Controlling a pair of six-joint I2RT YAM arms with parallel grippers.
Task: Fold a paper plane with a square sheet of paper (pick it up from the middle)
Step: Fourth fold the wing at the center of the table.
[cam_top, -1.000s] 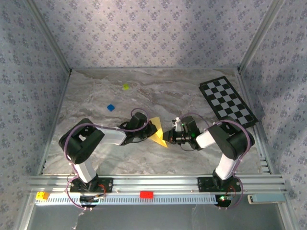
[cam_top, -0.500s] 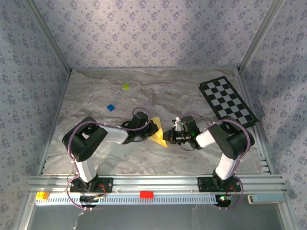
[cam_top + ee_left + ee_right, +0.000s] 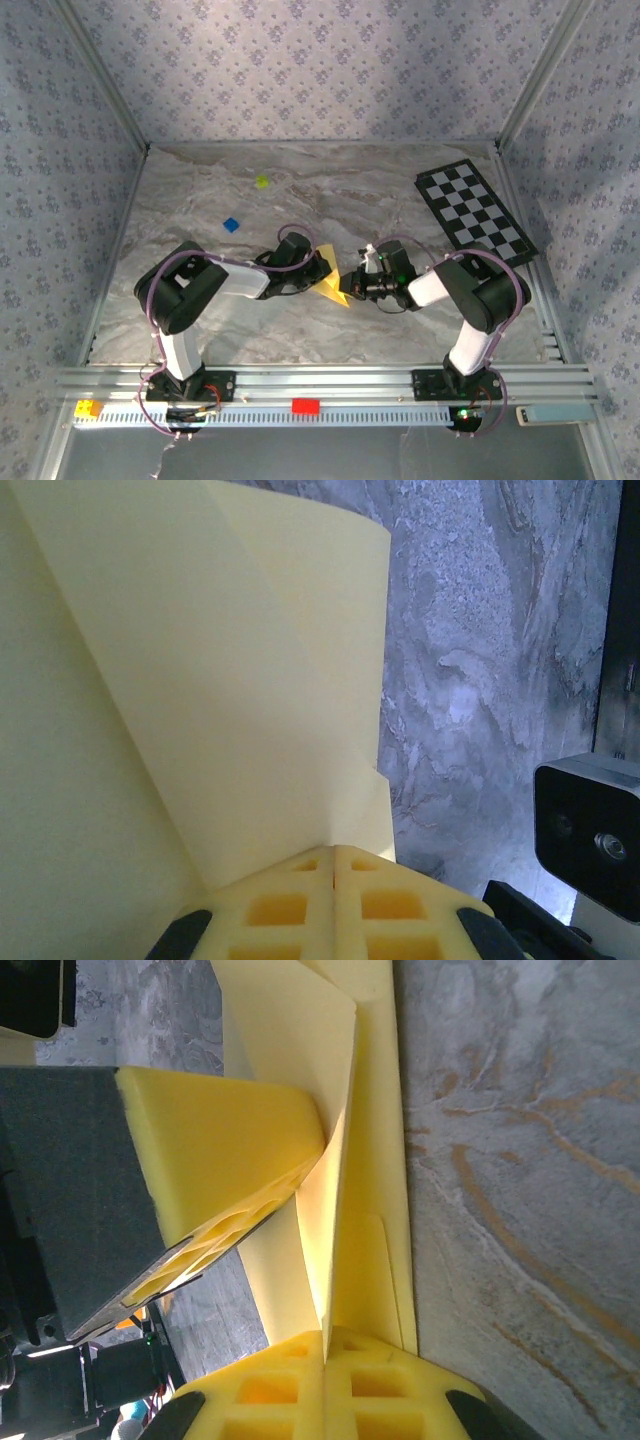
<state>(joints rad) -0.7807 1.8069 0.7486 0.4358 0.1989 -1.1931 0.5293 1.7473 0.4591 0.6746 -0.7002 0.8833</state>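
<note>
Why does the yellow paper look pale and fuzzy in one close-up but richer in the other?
Left wrist view: the yellow paper sits near the lens, so it looks washed-out and soft, while the marbled table is crisper. Right wrist view: its folds shade each other, giving deeper yellow; the lower left corner is dark. Top external view: even light, sharp but small.

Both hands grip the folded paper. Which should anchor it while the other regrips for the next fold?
Left, probably. The left hand is shut on the folded yellow paper with a broad panel spreading from it; the right hand pinches a narrow edge strip, so it looks easier to free.
</note>
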